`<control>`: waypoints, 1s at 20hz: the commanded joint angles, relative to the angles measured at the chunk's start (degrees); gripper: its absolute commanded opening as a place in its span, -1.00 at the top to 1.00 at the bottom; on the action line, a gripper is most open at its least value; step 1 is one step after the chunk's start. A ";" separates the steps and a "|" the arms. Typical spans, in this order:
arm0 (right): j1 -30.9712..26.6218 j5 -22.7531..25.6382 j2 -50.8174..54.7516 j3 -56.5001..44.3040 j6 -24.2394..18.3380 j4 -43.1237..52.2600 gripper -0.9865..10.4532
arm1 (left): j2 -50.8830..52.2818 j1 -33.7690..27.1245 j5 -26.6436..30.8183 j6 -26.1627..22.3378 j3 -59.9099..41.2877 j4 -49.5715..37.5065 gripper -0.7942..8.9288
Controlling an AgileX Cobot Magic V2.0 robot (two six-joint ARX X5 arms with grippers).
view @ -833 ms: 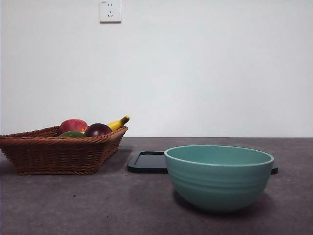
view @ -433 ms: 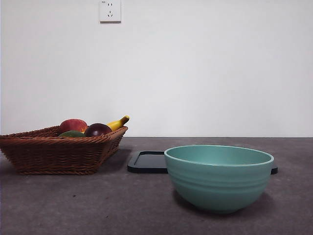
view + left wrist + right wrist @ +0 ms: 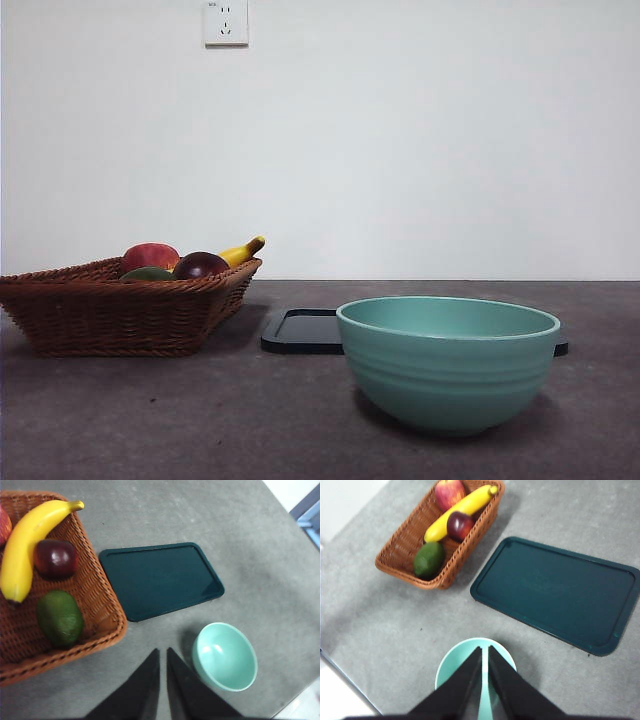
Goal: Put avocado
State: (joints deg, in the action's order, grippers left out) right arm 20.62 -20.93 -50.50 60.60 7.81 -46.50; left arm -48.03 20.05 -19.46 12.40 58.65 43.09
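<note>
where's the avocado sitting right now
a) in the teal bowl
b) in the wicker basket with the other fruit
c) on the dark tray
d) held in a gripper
b: the avocado lies in the wicker basket beside the banana and the dark purple fruit, while the teal bowl and the dark tray hold nothing, and both grippers are up off the table holding nothing.

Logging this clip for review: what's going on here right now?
Nothing is being handled yet. The avocado lies in the wicker basket with a banana, a dark purple fruit and a red apple. The left tool and right tool hang high above the table, narrowly parted and holding nothing. The dark tray and teal bowl are bare.
</note>
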 commanded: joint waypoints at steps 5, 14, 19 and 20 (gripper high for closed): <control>0.37 0.63 -0.33 0.96 -1.03 0.13 0.34 | -0.72 0.22 -0.07 -5.53 1.18 -1.09 -0.30; 0.37 1.44 -0.33 0.96 -0.72 0.13 -0.30 | -1.14 0.22 -0.02 -3.21 1.18 -0.42 -0.58; 0.37 1.44 -0.31 0.96 -0.72 0.13 -0.30 | -7.76 0.15 0.13 -0.39 1.36 0.74 -0.58; 0.37 1.44 -0.31 0.96 -0.72 0.13 -0.30 | -10.08 0.15 0.17 -0.37 1.66 1.44 -0.58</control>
State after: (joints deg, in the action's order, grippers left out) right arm 20.62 -19.46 -50.50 60.60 7.35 -46.54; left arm -57.25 20.05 -19.42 11.55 58.87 44.88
